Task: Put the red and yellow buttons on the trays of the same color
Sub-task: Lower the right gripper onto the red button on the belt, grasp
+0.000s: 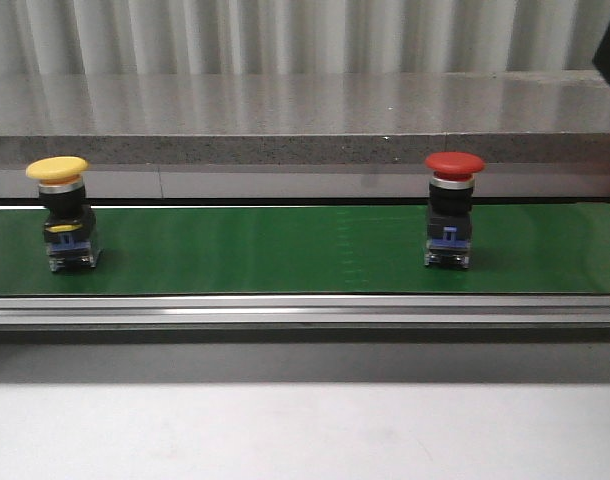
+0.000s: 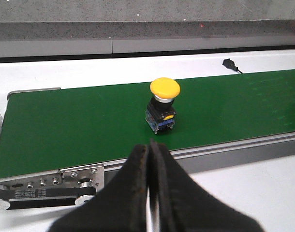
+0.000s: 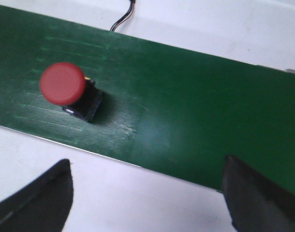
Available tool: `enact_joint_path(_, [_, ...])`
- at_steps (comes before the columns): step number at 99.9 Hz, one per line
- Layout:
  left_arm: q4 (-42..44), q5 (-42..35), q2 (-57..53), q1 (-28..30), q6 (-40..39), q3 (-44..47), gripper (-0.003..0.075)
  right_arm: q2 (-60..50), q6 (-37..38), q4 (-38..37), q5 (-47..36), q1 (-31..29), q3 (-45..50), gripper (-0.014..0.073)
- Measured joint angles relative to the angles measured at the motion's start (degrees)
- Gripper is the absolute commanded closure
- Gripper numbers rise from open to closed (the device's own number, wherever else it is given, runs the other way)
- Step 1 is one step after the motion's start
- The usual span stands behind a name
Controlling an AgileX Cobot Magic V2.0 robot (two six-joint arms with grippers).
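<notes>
A yellow button (image 1: 58, 170) with a black and blue base stands upright at the left of the green conveyor belt (image 1: 265, 250); a red button (image 1: 454, 164) stands upright at the belt's right. The trays are out of view. My left gripper (image 2: 151, 147) is shut and empty, hovering at the belt's near rail, short of the yellow button (image 2: 164, 88). My right gripper (image 3: 146, 169) is open wide above the belt's edge, with the red button (image 3: 63, 82) off to one side beyond its fingers (image 3: 46, 186).
A grey stone ledge (image 1: 305, 110) runs behind the belt. A metal rail (image 1: 305, 310) borders the belt's front, with white table (image 1: 305, 430) before it. A small black sensor with a cable (image 2: 230, 64) sits behind the belt. The belt's roller bracket (image 2: 51, 181) is at its end.
</notes>
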Motion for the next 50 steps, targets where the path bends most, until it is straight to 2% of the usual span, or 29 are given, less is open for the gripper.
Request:
enact_joint_path(29, [0.00, 0.10, 0.00, 0.00, 0.00, 0.00, 0.0740, 14.83, -5.81, 4.35, 8.53, 2.16, -10.68, -0.0031])
enact_joint_path(50, [0.00, 0.10, 0.00, 0.00, 0.00, 0.00, 0.0740, 23.12, -7.58, 6.03, 9.71, 2.16, -15.10, -0.0031])
